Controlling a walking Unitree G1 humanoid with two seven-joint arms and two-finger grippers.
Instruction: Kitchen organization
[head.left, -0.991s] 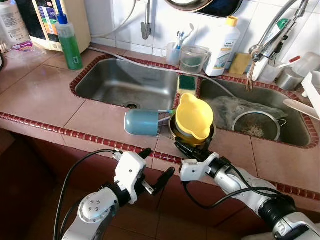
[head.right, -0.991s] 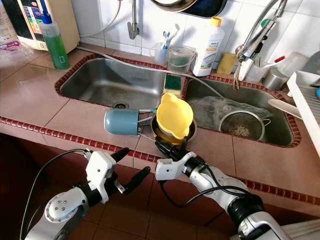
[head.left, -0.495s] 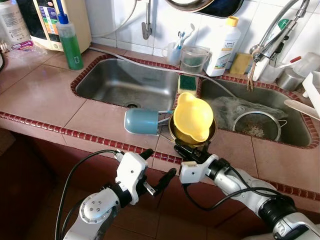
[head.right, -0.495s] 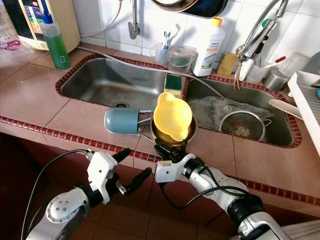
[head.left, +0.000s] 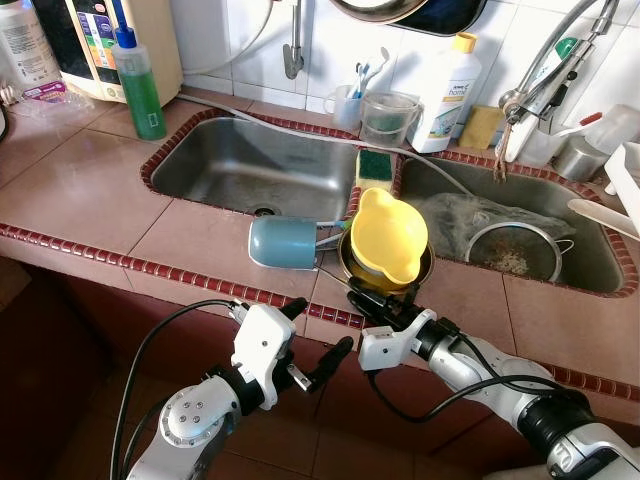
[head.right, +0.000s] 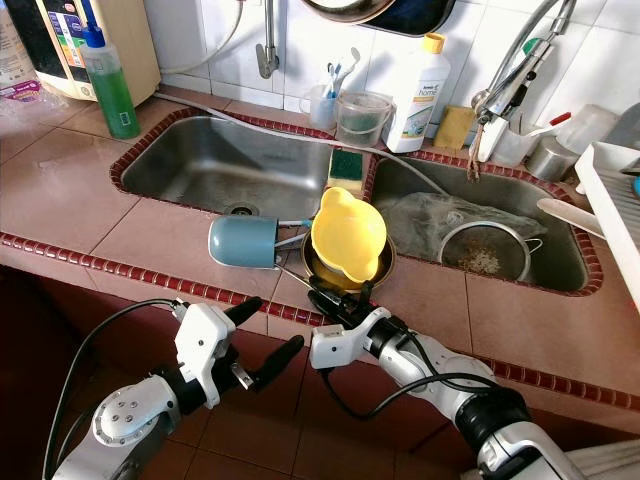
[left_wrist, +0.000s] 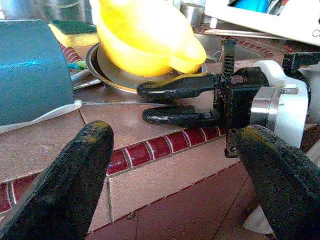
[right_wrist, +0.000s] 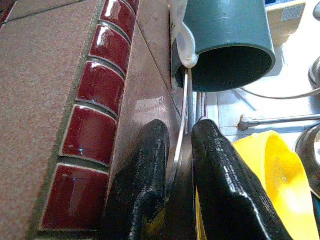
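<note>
Black right gripper (head.left: 365, 297) jaws surround a thin metal utensil handle; left gripper (head.left: 322, 335) jaws gape empty.

The bowl (head.left: 388, 236) sits in a pan (head.left: 350, 266) just beyond the right gripper (head.left: 362, 299); a cup (head.left: 283, 243) lies left of it.

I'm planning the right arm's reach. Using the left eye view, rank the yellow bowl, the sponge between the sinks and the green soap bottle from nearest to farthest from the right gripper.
1. Yellow bowl: on the counter edge, just beyond the right gripper.
2. Sponge: farther back, on the divider between the sinks.
3. Green soap bottle: farthest, at the back left corner.
</note>
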